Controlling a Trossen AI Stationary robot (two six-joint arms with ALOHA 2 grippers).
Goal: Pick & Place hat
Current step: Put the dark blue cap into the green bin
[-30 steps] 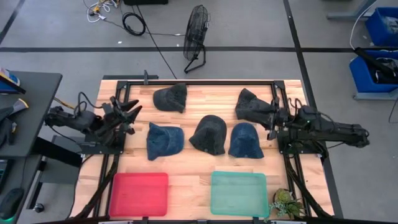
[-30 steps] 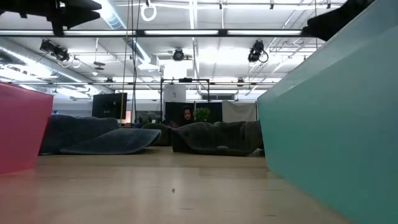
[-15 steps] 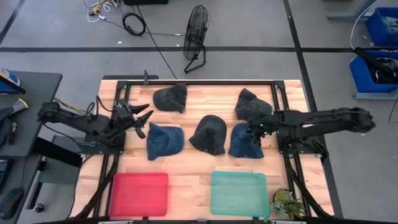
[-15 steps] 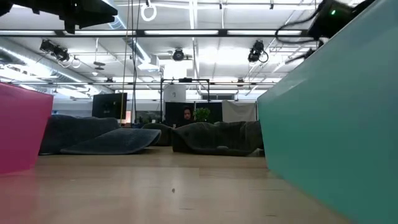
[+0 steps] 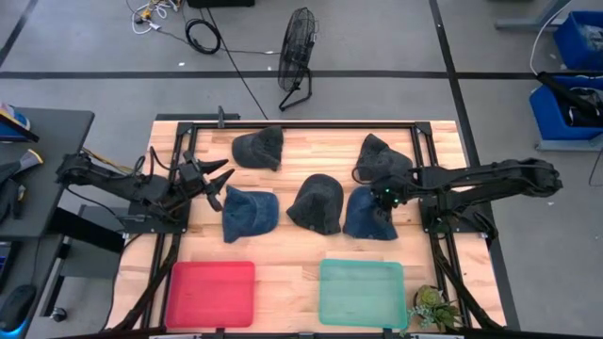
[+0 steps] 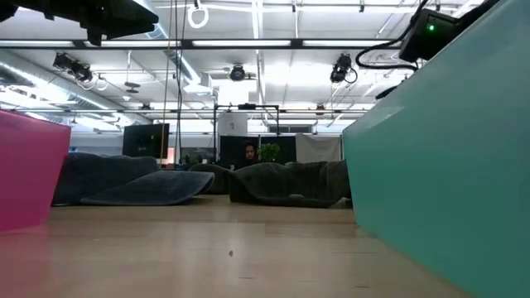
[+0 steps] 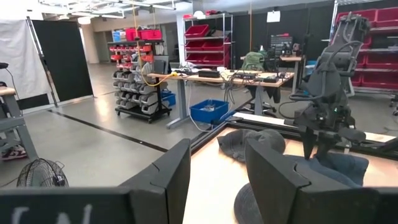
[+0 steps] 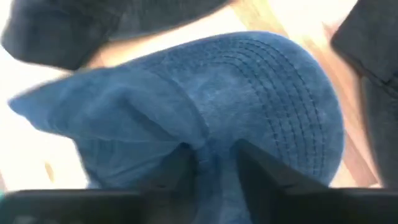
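Five hats lie crown-up on the wooden table. Two are blue: the left blue hat [image 5: 250,212] and the right blue hat [image 5: 366,218] [image 8: 249,81]. A black hat [image 5: 316,202] lies between them, and two dark grey hats [image 5: 259,148] [image 5: 382,155] lie farther back. My right gripper [image 5: 384,198] [image 8: 214,163] is down on the right blue hat's crown. My left gripper [image 5: 215,181] [image 7: 217,180] hovers open just left of the left blue hat, touching nothing. My right gripper has a bunch of the right blue hat's crown cloth [image 8: 213,146] between its two fingers [image 8: 186,163], with creases running out from them. It comes from the table's right side, slanting down. The hat still lies on the table.
A red tray [image 5: 212,292] [image 6: 29,174] and a teal tray [image 5: 361,292] [image 6: 447,165] sit at the near edge. A small potted plant [image 5: 431,306] stands at the near right corner. Bare wood lies between the hats and the trays.
My right gripper swung from the table's right edge toward the centre and came down onto the right blue hat, whose outline shifted slightly leftward. My left gripper moved from the left edge toward the left blue hat and stays open.
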